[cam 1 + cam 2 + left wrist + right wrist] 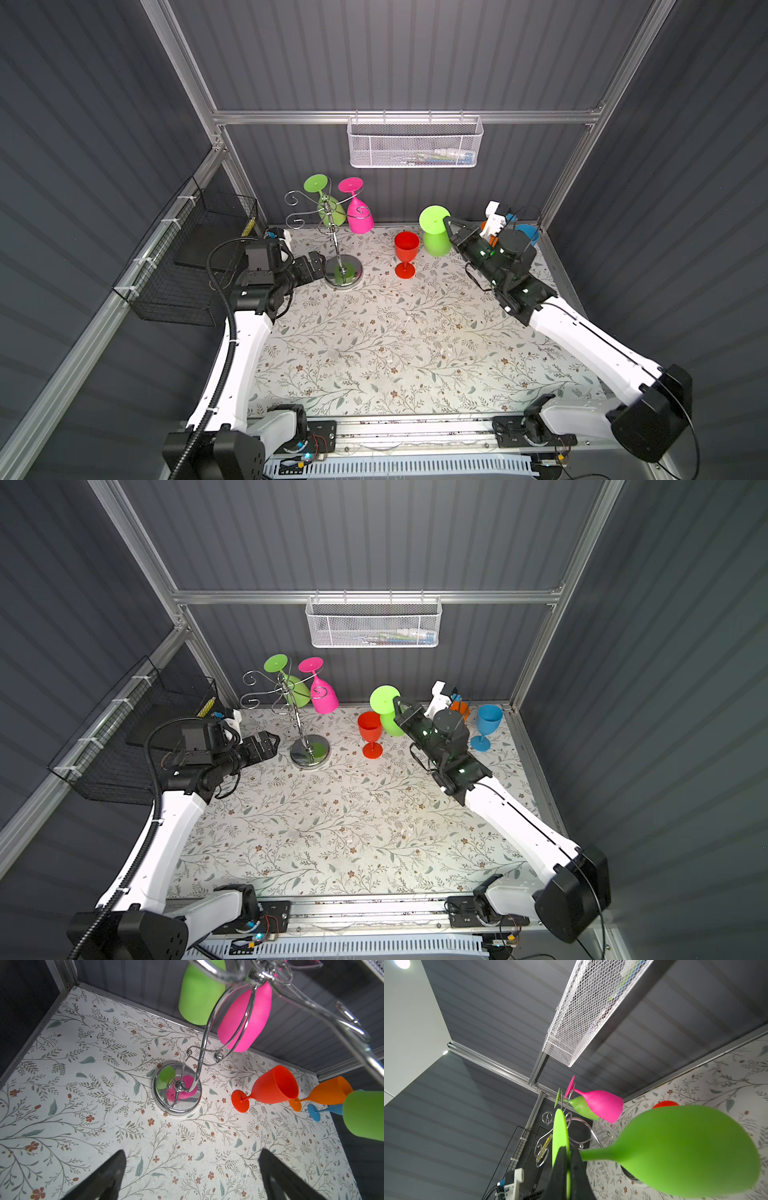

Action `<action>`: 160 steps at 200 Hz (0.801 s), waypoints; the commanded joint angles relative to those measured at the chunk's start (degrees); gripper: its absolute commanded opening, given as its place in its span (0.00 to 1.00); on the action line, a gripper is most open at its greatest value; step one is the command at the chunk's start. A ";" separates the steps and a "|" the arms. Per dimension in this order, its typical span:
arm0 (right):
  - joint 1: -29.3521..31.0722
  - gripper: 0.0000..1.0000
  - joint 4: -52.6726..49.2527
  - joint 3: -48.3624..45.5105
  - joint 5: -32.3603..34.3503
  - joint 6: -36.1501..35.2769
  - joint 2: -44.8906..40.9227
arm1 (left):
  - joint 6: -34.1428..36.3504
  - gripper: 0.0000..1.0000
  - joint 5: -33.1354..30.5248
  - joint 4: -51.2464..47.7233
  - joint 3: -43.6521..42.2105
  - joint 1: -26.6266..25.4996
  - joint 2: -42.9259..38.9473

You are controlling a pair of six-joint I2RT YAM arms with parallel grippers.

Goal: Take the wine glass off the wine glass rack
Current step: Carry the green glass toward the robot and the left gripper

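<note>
My right fingers (560,1169) are closed flat on the thin foot of the green glass (685,1153); the right gripper (449,223) holds it upside down by the disc's edge alone, bowl hanging below. That is a slippery hold on smooth plastic; I judge a quick wrist turn could swing the bowl and twist the foot out, so slow, level moves suit it. The glass is off the rack (337,249), well to its right near the back wall, just beside the red glass (406,249) standing on the table (374,332); whether its rim touches the table I cannot tell. The lift-off looks done; what is left is setting it down; I would shift clear of the red glass first, lower until the rim bears all round, then let go. My left gripper (192,1151) is spread wide, holding nothing, high to the left of the rack, about level with its arms; from there it could come down to steady the base if needed. A pink glass (359,212) and a second green glass (332,208) hang on the rack's far arms.
</note>
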 commanded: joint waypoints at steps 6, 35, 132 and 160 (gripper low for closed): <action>0.04 0.00 -1.70 -5.16 0.99 -4.27 -7.81 | -4.39 0.99 0.31 -4.24 -0.46 -0.66 -3.32; 0.75 0.00 -4.99 -10.66 2.16 -7.83 -14.58 | -8.06 0.99 0.36 -5.64 -3.50 -1.76 -5.66; 16.79 0.00 -10.04 -18.18 13.52 -31.05 -17.83 | -21.37 0.94 -1.16 -9.34 -9.57 -8.57 -9.34; 24.60 0.00 -7.44 -18.95 18.07 -37.25 -14.72 | -26.21 0.91 0.49 -9.32 -10.15 -9.03 -10.55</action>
